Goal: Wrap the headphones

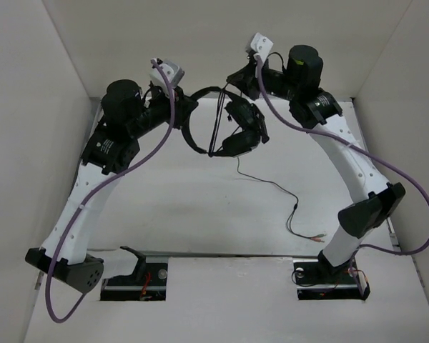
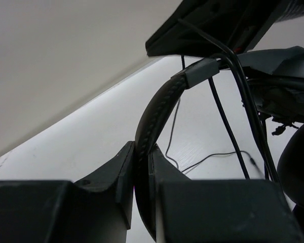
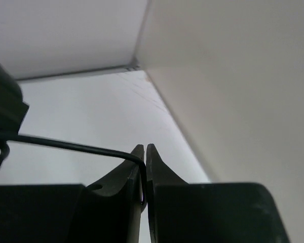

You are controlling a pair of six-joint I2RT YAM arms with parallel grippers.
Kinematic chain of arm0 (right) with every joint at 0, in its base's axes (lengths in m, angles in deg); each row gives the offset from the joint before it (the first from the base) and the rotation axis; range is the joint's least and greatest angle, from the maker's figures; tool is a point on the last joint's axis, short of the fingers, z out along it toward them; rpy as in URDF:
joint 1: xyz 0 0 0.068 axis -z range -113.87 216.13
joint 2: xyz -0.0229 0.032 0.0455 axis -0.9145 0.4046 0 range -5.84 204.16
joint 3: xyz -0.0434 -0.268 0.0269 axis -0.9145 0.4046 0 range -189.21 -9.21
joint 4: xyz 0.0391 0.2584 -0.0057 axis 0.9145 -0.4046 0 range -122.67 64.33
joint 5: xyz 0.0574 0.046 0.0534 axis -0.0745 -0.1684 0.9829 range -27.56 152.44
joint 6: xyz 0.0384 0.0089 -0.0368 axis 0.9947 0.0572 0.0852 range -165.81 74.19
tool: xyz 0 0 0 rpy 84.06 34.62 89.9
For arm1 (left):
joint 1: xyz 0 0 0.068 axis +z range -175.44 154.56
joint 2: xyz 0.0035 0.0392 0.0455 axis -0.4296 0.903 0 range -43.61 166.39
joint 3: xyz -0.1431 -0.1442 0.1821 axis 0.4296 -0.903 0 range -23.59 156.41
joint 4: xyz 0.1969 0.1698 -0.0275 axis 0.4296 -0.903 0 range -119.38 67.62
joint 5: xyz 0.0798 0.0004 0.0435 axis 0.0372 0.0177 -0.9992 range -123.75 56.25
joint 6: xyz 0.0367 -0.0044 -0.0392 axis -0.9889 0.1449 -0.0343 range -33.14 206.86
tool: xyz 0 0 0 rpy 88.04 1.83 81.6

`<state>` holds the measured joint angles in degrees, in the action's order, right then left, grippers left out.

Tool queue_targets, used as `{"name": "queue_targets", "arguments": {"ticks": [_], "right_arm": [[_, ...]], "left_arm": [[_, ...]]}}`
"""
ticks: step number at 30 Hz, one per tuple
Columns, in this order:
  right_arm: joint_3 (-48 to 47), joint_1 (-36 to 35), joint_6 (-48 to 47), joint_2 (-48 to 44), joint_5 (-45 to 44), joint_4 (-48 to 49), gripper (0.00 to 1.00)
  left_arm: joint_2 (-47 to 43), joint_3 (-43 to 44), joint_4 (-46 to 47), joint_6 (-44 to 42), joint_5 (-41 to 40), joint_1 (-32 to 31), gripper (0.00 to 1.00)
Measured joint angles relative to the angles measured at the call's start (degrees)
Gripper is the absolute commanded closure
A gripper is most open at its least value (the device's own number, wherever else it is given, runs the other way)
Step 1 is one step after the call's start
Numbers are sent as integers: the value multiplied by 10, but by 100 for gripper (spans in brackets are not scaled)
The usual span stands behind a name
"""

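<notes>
Your left gripper (image 2: 141, 154) clamps the band (image 2: 153, 109) of the headphones (image 1: 242, 134), held above the table's (image 1: 200, 214) far edge; your right gripper (image 3: 144, 152), just to their right, pinches the cable (image 3: 66, 144); the slack runs toward the near right corner, so winding probably falls to the right arm.

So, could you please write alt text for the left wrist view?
The left end effector is shut on the black band of the headphones, which arcs up and right from its grip. Thin black cable hangs behind it over the white table.
</notes>
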<state>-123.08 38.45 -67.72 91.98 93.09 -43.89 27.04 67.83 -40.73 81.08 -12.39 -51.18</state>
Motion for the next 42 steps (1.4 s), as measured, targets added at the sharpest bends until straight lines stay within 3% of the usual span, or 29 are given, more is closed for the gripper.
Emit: {"name": "queue_targets", "arguments": {"ticks": [8, 14, 19, 29, 35, 42], "right_arm": [[174, 10, 325, -17, 176, 198, 85], [269, -7, 545, -5, 219, 381, 79], [352, -44, 665, -5, 232, 513, 76], [438, -148, 736, 1, 256, 592, 80], [443, -171, 741, 1, 267, 599, 99], [443, -200, 721, -1, 281, 587, 100]], "left_arm": [[24, 64, -7, 103, 72, 27, 100], [35, 109, 17, 167, 100, 44, 99], [38, 147, 38, 197, 102, 69, 99], [46, 189, 63, 187, 29, 103, 99], [47, 186, 83, 130, -82, 114, 99], [56, 166, 134, 52, -220, 112, 99]]}}
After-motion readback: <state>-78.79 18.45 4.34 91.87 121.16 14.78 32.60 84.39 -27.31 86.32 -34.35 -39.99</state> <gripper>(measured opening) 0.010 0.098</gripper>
